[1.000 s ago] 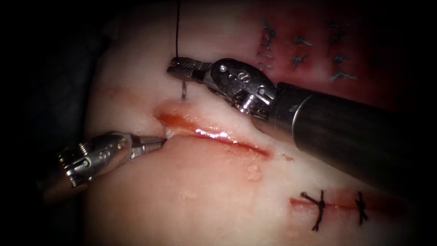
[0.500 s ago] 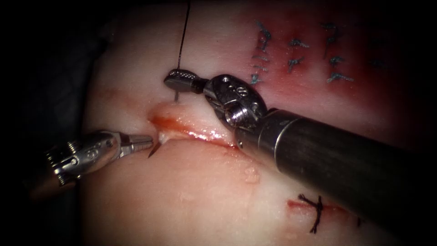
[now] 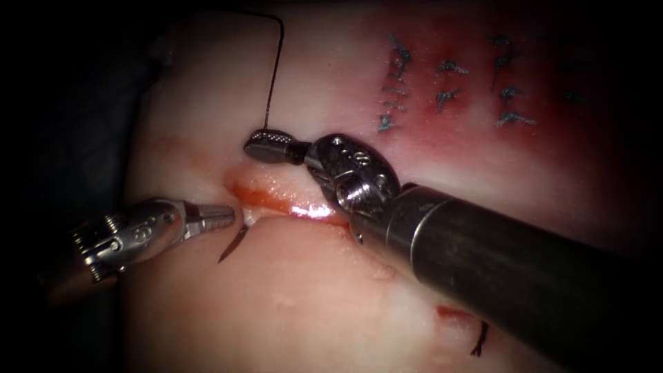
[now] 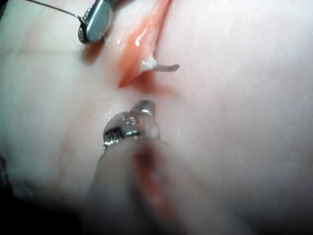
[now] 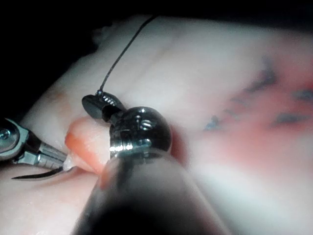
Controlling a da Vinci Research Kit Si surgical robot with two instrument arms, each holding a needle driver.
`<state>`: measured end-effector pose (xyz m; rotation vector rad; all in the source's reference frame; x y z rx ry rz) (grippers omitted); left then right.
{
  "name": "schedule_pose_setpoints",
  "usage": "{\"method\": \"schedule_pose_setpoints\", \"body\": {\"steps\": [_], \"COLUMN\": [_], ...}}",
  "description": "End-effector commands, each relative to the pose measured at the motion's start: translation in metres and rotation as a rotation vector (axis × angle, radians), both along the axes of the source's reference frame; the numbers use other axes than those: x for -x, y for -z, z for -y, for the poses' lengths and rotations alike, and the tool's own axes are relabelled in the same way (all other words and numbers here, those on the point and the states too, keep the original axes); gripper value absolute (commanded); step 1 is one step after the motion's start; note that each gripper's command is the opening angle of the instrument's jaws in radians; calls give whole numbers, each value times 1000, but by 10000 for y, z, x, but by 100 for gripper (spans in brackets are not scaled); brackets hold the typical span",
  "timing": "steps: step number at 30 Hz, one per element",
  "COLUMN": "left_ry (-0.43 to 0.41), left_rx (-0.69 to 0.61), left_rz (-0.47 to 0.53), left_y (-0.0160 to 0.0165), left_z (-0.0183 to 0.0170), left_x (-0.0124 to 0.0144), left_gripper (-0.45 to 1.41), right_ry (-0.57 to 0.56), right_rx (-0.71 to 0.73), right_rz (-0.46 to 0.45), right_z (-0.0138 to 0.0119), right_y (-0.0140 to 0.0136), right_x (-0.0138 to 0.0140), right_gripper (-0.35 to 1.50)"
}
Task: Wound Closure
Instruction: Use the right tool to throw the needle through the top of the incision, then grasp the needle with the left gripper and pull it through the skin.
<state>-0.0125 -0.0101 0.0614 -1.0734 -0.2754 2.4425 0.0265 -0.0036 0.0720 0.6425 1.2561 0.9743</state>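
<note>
Needle [image 3: 233, 243] sits in the tissue [image 3: 311, 304] at the left end of the cut [image 3: 290, 204]; its pointed end now sticks further out of the near lip than a second ago, so I judge the step in hand is driving the needle across the wound, entry on the far lip, exit on the near one; my right tool [image 3: 266, 146] has its jaws closed on the needle's tail end, pressed low against the far lip, with the thread [image 3: 274, 65] running up and away from them; over that second this tool has rolled and sunk toward the tissue. My left tool [image 3: 224, 215] lies just beside the exit point on the left, its jaws closed or nearly so, holding nothing; whether its tip touches the lip I cannot tell. To my mind the next move calls for a grasp on the exposed tip, well back from the point.
</note>
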Motion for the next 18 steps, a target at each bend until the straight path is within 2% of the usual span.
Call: {"method": "schedule_pose_setpoints", "body": {"steps": [1,4,5,6,8,9,11,12,14,16,17,18], "left_ry": [0,-1,-6,-12,-21,-7,28,49,31,4,-6,-28], "left_rx": [2,2,5,8,37,63,92,117,136,125,123,121], "left_rz": [1,2,4,7,23,55,129,206,245,290,306,336], "left_y": [-5,-5,-5,-5,-5,-5,-5,-5,-7,-6,-6,-5], "left_z": [-5,-5,-5,-5,-6,-9,-14,-19,-22,-22,-21,-21], "left_x": [5,4,4,4,4,4,3,2,1,1,2,3], "left_gripper": [-35,-35,-35,-35,-13,-10,-17,-18,3,7,18,30], "right_ry": [3,21,12,7,13,19,26,36,62,56,53,43], "right_rx": [2,69,116,131,179,198,224,254,281,285,289,263], "right_rz": [-2,4,39,54,76,81,92,106,103,96,85,69], "right_z": [-1,-13,-25,-29,-42,-47,-58,-67,-73,-73,-71,-69], "right_y": [-6,-8,-9,-10,-11,-11,-13,-15,-18,-17,-17,-14], "right_x": [-5,-2,3,6,14,18,29,42,69,80,86,93], "right_gripper": [-35,-35,24,41,59,59,59,57,49,49,57,106]}}
